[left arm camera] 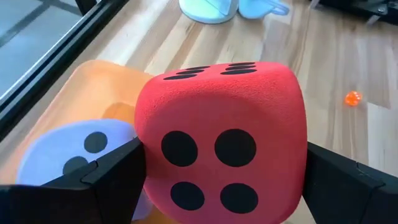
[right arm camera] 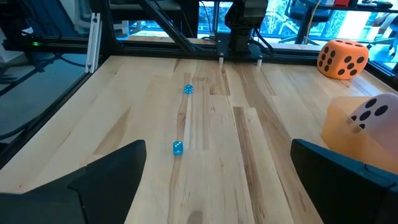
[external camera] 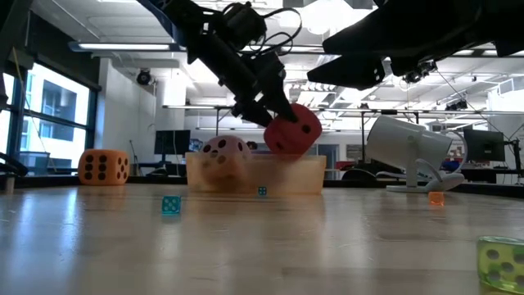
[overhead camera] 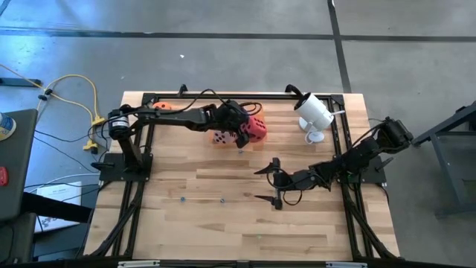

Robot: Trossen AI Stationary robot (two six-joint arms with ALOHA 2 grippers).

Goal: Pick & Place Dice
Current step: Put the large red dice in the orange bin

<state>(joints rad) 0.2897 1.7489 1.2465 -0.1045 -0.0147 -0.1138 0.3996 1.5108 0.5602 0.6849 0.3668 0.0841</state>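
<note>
My left gripper (overhead camera: 248,126) reaches over the far middle of the table, shut on the red die (overhead camera: 257,128), which hangs above the translucent orange tray (external camera: 304,177). The pink die (overhead camera: 221,137) sits inside that tray; in the left wrist view it shows pale beside my finger (left arm camera: 74,152). The orange die (overhead camera: 165,106) rests on the table near the far left corner. No purple die shows in any view. My right gripper (overhead camera: 266,184) hovers open over the table's middle, away from all the dice. My left gripper pinches the red die between its two fingers (left arm camera: 118,177), one on each of two opposite side faces (left arm camera: 146,143). The fingers come from the table's left, slanting down. The die is lifted clear above the tray and sits tilted (external camera: 292,129).
A white camera-like device (overhead camera: 314,112) stands near the far right corner. Tiny dice lie scattered: two blue ones (right arm camera: 177,147) (right arm camera: 188,89) toward the near left, a small orange one (left arm camera: 352,98) and a yellow-green one (external camera: 499,262). Black frame rails edge the table.
</note>
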